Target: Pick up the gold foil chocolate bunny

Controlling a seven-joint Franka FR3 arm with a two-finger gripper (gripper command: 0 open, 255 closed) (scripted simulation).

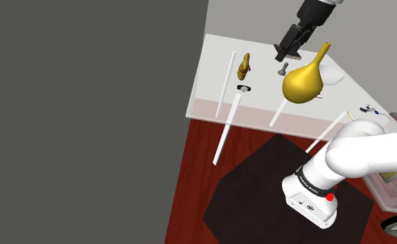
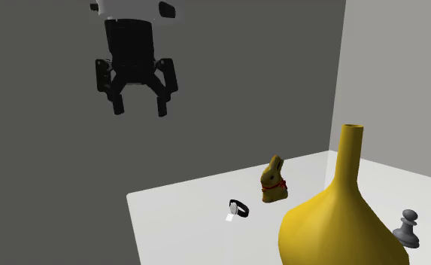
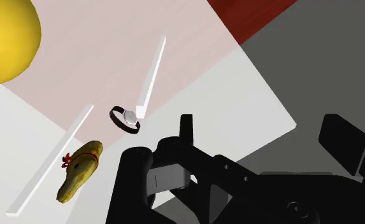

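Gold bunny (image 2: 274, 181) is noted upright on the bench (image 2: 176, 233), right of centre in the second exterior view, a watch (image 2: 238, 208) near it. Fingers (image 2: 119, 104), upper left, are spread and empty; they are to be centred over the bunny before descent, watch avoided

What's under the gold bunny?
The gold bunny figure with a red ribbon stands on the white tabletop. Whatever lies directly beneath its base is covered.
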